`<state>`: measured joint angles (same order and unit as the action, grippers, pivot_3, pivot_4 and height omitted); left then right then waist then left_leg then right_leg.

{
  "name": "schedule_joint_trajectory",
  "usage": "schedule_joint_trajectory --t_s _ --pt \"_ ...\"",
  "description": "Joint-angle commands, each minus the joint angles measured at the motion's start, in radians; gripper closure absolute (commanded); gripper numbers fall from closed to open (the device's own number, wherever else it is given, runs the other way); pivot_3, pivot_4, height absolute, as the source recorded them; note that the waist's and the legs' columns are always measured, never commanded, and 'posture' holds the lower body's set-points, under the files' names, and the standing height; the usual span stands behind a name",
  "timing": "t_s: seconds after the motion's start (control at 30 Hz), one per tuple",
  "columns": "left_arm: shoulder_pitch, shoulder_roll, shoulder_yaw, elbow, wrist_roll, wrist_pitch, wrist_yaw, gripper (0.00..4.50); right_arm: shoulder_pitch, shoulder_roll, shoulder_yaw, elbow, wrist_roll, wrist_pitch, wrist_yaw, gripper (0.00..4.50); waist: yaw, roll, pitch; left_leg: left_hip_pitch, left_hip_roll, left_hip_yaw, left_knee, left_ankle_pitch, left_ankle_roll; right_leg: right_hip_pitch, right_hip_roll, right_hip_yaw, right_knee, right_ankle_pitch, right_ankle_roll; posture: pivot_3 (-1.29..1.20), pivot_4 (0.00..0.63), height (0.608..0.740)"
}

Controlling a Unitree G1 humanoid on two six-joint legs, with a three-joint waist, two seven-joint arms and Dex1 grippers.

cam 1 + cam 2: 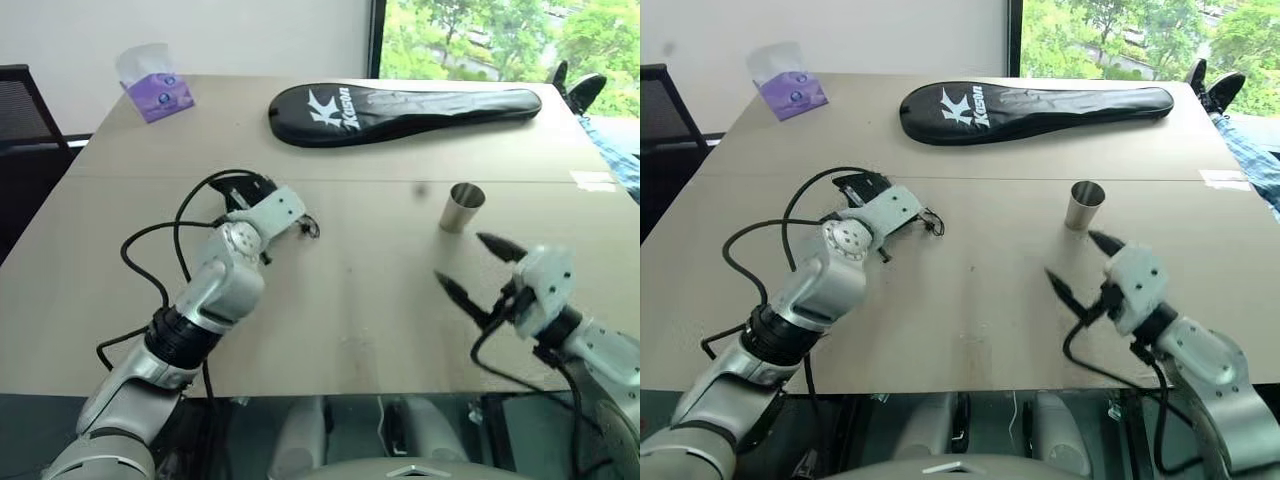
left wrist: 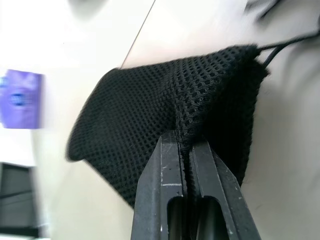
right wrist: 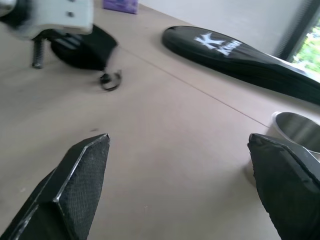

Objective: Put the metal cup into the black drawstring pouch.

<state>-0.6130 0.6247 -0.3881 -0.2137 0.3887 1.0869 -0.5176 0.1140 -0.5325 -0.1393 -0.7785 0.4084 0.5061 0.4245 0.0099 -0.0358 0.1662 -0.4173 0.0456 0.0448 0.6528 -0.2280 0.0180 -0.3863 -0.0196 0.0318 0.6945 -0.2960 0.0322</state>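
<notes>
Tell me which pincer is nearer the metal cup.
Right. The right pincer hangs open just short of the metal cup, not touching it. The left pincer is across the table, shut on the black drawstring pouch.

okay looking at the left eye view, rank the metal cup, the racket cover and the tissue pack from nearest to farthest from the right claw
From the right claw:
1. Metal cup, upright just beyond the claw.
2. Racket cover, lying along the table's far side.
3. Tissue pack, at the far left corner.
</notes>
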Motion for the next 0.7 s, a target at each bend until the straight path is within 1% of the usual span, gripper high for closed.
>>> schedule_joint_trajectory --t_s 0.03,0.07,0.1,0.13,0.2,0.27,0.37,0.47,0.5,0.53,0.57,0.67,0.7 --pt "-0.06 -0.033 0.137 -0.01 -0.128 0.054 -0.086 4.43 -0.137 -0.079 -0.064 -0.023 0.018 0.265 -0.1 0.0 0.001 0.0 0.0 0.0 0.0 -0.001 0.0 0.0 0.0 0.0 0.0 -0.001 0.0 0.0 0.0 0.0 0.15 0.74" --pt "-0.071 -0.042 0.159 0.0 -0.154 0.067 -0.097 4.43 -0.201 -0.1 -0.068 -0.005 0.008 0.341 -0.134 0.0 0.001 0.0 0.0 0.0 0.0 0.0 0.0 0.0 0.0 0.0 0.0 -0.001 0.0 0.0 0.0 0.0 0.15 0.74" --pt "-0.078 -0.047 0.169 0.011 -0.172 0.07 -0.102 4.43 -0.278 -0.116 -0.079 0.036 0.031 0.439 -0.15 0.0 0.001 0.0 0.0 -0.001 0.0 0.0 0.0 0.0 0.0 -0.001 0.0 0.0 0.0 0.0 0.0 0.0 0.15 0.74" --pt "-0.082 -0.048 0.167 0.023 -0.174 0.057 -0.093 4.43 -0.349 -0.126 -0.086 0.087 0.054 0.497 -0.149 0.0 -0.002 0.0 0.0 -0.001 0.0 0.0 0.001 0.0 0.0 0.0 0.0 0.0 0.0 0.0 0.0 0.0 0.15 0.74" --pt "-0.081 -0.051 0.145 0.049 -0.16 0.026 -0.06 4.43 -0.526 -0.096 -0.116 0.248 0.099 0.634 -0.164 0.0 -0.009 0.0 0.0 0.0 -0.001 0.0 0.001 0.0 0.0 0.0 0.0 0.0 0.0 0.0 0.0 0.0 0.15 0.74" --pt "-0.075 -0.058 0.131 0.061 -0.153 0.03 -0.036 4.43 -0.664 -0.092 -0.099 0.39 0.103 0.694 -0.155 0.0 -0.015 0.001 0.0 0.0 -0.001 0.0 0.001 0.0 0.0 0.0 0.0 0.0 0.001 0.0 0.0 0.0 0.15 0.74" --pt "-0.064 -0.062 0.122 0.044 -0.158 0.037 -0.023 4.43 -0.79 -0.11 -0.039 0.568 0.068 0.696 -0.122 0.0 -0.02 0.001 0.0 -0.001 -0.002 0.0 0.0 0.0 0.0 -0.001 0.0 0.001 0.0 0.0 0.0 0.0 0.15 0.74" --pt "-0.053 -0.067 0.12 0.02 -0.152 0.049 0.003 4.43 -0.876 -0.132 0.009 0.762 0.037 0.668 -0.068 0.0 -0.021 0.001 0.0 -0.006 -0.001 0.0 -0.001 0.0 0.0 -0.005 0.0 0.003 -0.001 0.0 0.0 0.0 0.15 0.74" --pt "-0.049 -0.069 0.121 0.01 -0.15 0.056 0.014 4.43 -0.898 -0.137 0.023 0.814 0.032 0.661 -0.047 0.0 -0.019 0.001 0.0 -0.013 -0.002 0.0 0.0 0.001 0.0 -0.013 -0.001 0.003 0.0 0.0 0.0 0.0 0.15 0.74" --pt "-0.043 -0.07 0.123 0.0 -0.149 0.064 0.021 4.43 -0.919 -0.14 0.041 0.869 0.024 0.649 -0.024 0.0 -0.019 0.001 0.0 -0.016 -0.002 0.0 0.001 0.001 0.0 -0.015 -0.001 0.003 0.001 0.0 0.0 0.0 0.15 0.74" --pt "-0.037 -0.07 0.124 -0.014 -0.151 0.075 0.026 4.43 -0.938 -0.141 0.057 0.919 0.019 0.645 0.001 0.0 -0.02 0.001 0.0 -0.017 -0.002 0.001 0.001 0.002 -0.004 -0.016 -0.001 0.003 0.001 0.001 0.0 0.0 0.15 0.74" --pt "-0.019 -0.07 0.128 -0.059 -0.16 0.121 0.037 4.43 -0.978 -0.148 0.113 1.034 -0.008 0.611 0.074 0.0 -0.022 0.001 0.0 -0.018 -0.002 0.002 0.0 0.003 -0.004 -0.017 -0.001 0.005 0.0 0.001 0.0 0.0 0.15 0.74" --pt "-0.013 -0.069 0.133 -0.078 -0.165 0.139 0.038 4.5 -0.99 -0.15 0.142 1.07 -0.025 0.59 0.1 0.59 -0.022 0.001 0.0 -0.017 -0.002 0.002 0.0 0.003 -0.004 -0.017 -0.001 0.006 0.0 0.001 0.0 0.0 0.15 0.74"
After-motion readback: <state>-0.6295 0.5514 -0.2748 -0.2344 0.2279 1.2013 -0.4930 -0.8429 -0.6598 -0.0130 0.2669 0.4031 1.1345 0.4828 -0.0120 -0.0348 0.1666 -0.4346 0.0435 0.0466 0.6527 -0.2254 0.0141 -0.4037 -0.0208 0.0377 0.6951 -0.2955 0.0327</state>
